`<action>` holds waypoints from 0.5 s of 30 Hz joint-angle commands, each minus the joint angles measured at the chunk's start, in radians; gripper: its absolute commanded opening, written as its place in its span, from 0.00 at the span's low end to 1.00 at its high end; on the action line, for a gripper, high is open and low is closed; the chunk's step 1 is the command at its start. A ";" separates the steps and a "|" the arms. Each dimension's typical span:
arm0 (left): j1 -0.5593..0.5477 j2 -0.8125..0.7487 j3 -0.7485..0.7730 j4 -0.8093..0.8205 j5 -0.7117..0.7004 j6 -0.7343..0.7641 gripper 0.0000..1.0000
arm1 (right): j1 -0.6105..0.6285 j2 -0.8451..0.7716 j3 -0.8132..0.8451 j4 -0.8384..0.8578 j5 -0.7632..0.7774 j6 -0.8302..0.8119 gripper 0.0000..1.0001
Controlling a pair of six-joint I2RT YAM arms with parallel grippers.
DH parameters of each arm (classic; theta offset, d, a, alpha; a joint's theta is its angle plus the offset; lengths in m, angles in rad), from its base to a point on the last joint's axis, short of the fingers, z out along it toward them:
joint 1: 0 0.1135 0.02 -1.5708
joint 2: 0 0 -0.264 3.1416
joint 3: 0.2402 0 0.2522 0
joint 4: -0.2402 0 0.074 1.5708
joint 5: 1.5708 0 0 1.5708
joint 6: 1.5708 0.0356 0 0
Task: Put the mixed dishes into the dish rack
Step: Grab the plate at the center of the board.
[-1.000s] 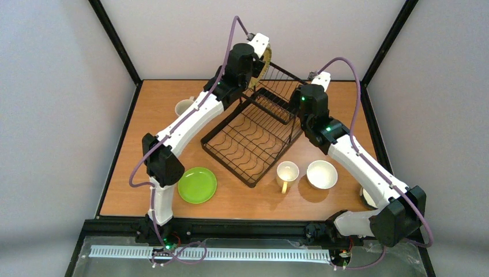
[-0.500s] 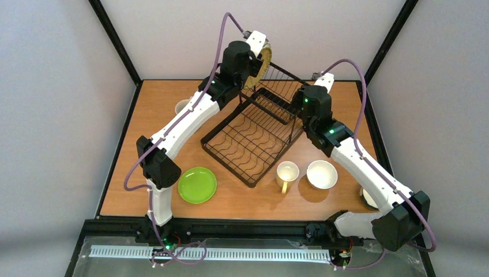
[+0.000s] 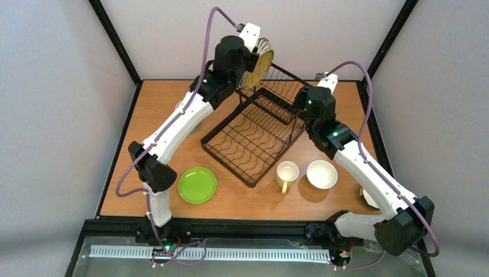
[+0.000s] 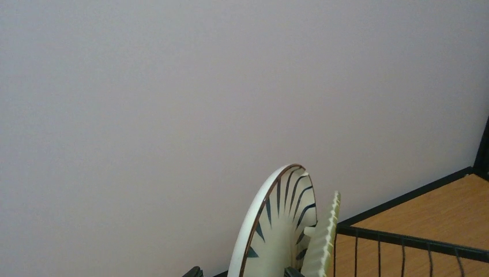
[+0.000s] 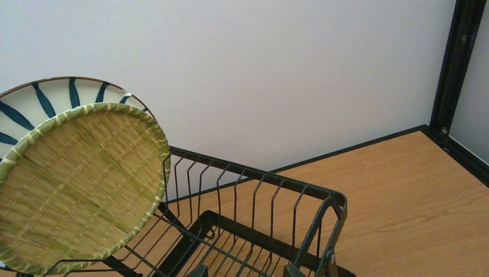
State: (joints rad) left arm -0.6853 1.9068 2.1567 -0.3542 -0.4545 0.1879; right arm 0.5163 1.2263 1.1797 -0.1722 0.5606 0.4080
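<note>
My left gripper (image 3: 258,49) is raised over the far end of the black wire dish rack (image 3: 254,141). In the left wrist view it (image 4: 242,271) is open around the black-and-white striped plate (image 4: 277,231), standing on edge. The woven bamboo plate (image 3: 258,67) stands on edge right beside it (image 4: 322,242), outside the jaws, over the basket section. In the right wrist view the bamboo plate (image 5: 75,184) covers most of the striped plate (image 5: 34,95). My right gripper (image 3: 301,108) hovers at the rack's right corner, open (image 5: 245,270) above the rack wires (image 5: 254,202).
A lime-green plate (image 3: 197,184) lies near left. A pale mug (image 3: 286,173) and a white bowl (image 3: 322,174) stand in front of the rack. Another mug (image 3: 179,106) peeks from behind the left arm. A small dish (image 3: 364,199) is half hidden under the right arm.
My left arm has risen and drawn slightly left, leaving the striped plate standing in the rack. The right arm has shifted only a little.
</note>
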 commanded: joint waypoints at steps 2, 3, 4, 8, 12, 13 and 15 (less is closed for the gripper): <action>-0.029 -0.054 0.045 -0.073 -0.018 -0.041 0.79 | -0.008 -0.041 -0.030 -0.016 -0.004 0.023 0.76; -0.033 -0.062 0.040 -0.079 -0.021 -0.046 0.79 | -0.008 -0.045 -0.033 -0.016 -0.006 0.024 0.76; -0.035 -0.069 0.036 -0.084 -0.025 -0.053 0.79 | -0.008 -0.049 -0.036 -0.016 -0.008 0.025 0.76; -0.046 -0.112 0.001 -0.096 -0.042 -0.072 0.79 | -0.008 -0.064 -0.042 -0.030 -0.012 0.031 0.75; -0.050 -0.183 -0.079 -0.111 -0.087 -0.103 0.79 | -0.007 -0.085 -0.050 -0.035 -0.027 0.035 0.75; -0.050 -0.209 -0.109 -0.115 -0.102 -0.115 0.79 | -0.007 -0.088 -0.053 -0.035 -0.038 0.031 0.75; -0.049 -0.271 -0.180 -0.128 -0.138 -0.153 0.79 | -0.007 -0.086 -0.049 -0.037 -0.090 0.015 0.75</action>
State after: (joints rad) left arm -0.7269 1.7462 2.0636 -0.4343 -0.5083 0.1112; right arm 0.5163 1.1580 1.1450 -0.1978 0.5339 0.4271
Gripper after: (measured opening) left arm 0.789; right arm 0.756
